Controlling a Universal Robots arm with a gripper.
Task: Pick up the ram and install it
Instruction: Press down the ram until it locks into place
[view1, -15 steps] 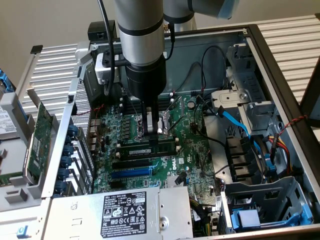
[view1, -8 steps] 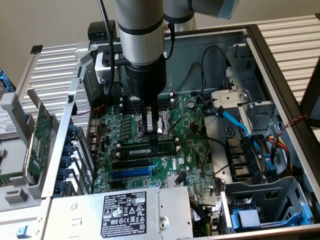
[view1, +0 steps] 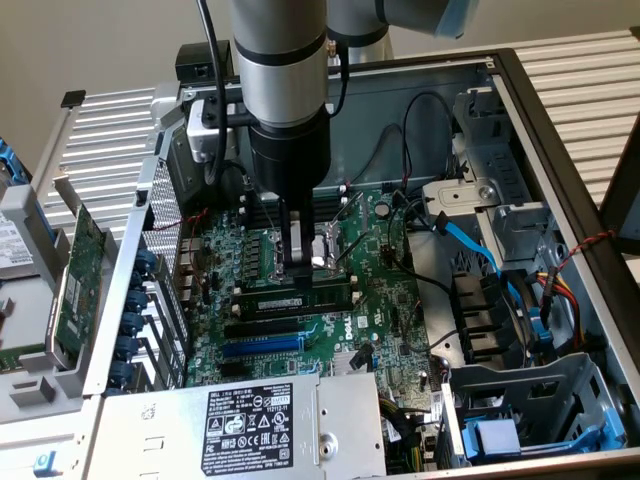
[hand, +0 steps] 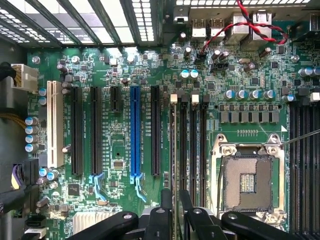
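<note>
The ram (view1: 320, 298) is a long thin green stick with black chips. It stands on edge along the memory slot closest to the expansion slots, beside the CPU socket (view1: 330, 250). My gripper (view1: 296, 272) reaches straight down from the arm and its fingers are slightly open around the stick's middle. In the wrist view the ram (hand: 173, 150) shows edge-on as a thin line over the first of the black memory slots (hand: 192, 145), running away from the gripper (hand: 175, 217). Whether it is seated in the slot I cannot tell.
The open CPU socket (hand: 248, 182) lies next to the slots. A blue expansion slot (hand: 135, 130) and black ones lie on the other side. The power supply (view1: 250, 420), a blue cable (view1: 470, 240) and drive cages (view1: 520, 400) crowd the case. A green expansion card (view1: 80, 270) sits outside it.
</note>
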